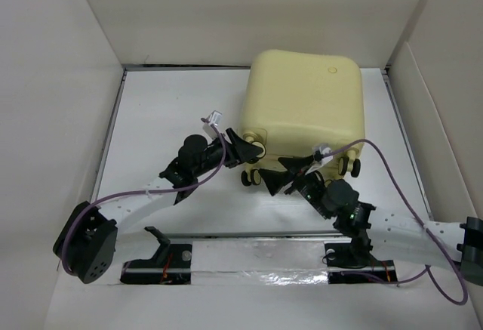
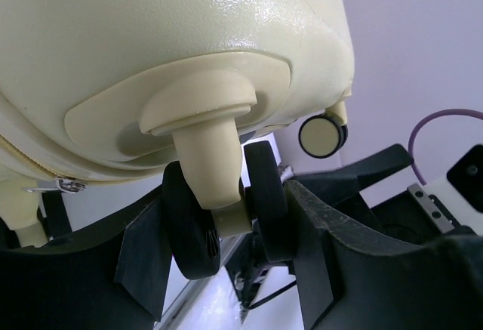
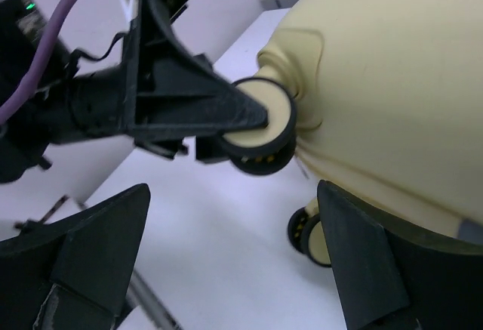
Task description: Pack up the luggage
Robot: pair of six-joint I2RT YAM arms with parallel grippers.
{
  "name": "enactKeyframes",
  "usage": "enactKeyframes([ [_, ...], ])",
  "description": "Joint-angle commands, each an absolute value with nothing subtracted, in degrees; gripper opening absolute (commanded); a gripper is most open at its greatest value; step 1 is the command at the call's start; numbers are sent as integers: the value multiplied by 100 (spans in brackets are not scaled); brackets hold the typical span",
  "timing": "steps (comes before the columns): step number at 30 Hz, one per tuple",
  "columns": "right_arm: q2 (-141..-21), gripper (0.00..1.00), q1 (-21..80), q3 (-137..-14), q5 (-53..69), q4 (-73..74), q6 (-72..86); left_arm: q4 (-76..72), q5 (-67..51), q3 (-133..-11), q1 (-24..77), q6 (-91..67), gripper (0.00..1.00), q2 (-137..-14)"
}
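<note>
Left wrist view: left tool (image 2: 226,235) clamps a black twin caster wheel (image 2: 266,202) of the pale yellow hard-shell suitcase (image 2: 173,28); right tool (image 3: 230,243) stands wide apart, holding nothing.

Robotics lab test cell. A bare white worktop (image 1: 173,103) lies under the left tool (image 1: 246,148) and right tool (image 1: 281,173), boxed in by plain white panels (image 1: 249,13) beyond and beside them. Purple cables (image 1: 124,193) and a foil-taped mounting rail (image 1: 256,260) sit on their near side.

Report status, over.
Left tool shut on wheel. Right tool open, empty, near the wheels. Case closed, lying flat. Nothing seen in the way.
</note>
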State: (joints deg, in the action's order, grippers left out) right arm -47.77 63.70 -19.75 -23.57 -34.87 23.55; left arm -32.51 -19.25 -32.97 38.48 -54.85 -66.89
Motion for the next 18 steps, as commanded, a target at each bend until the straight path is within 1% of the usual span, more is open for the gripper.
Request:
enactKeyframes([
  [1, -5175, 98, 6240, -2599, -2699, -2856, 1829, -4921, -2487, -3208, 3876, -5774, 14, -6372],
  [4, -5799, 99, 6188, -2882, -2663, -3163, 1679, -5132, -2627, -3076, 3876, -5994, 18, -6398],
  [8, -6625, 99, 6135, -3417, -2672, -3444, 1652, -5571, -2899, -2901, 3876, -6266, 21, -6504],
  [14, -7127, 95, 6135, -3603, -2882, -4121, 1574, -6257, -3207, -2690, 3876, -6635, 21, -6759],
  [18, -7400, 93, 6135, -3797, -3041, -4227, 1529, -6425, -3427, -2646, 3876, -6723, 21, -6873],
])
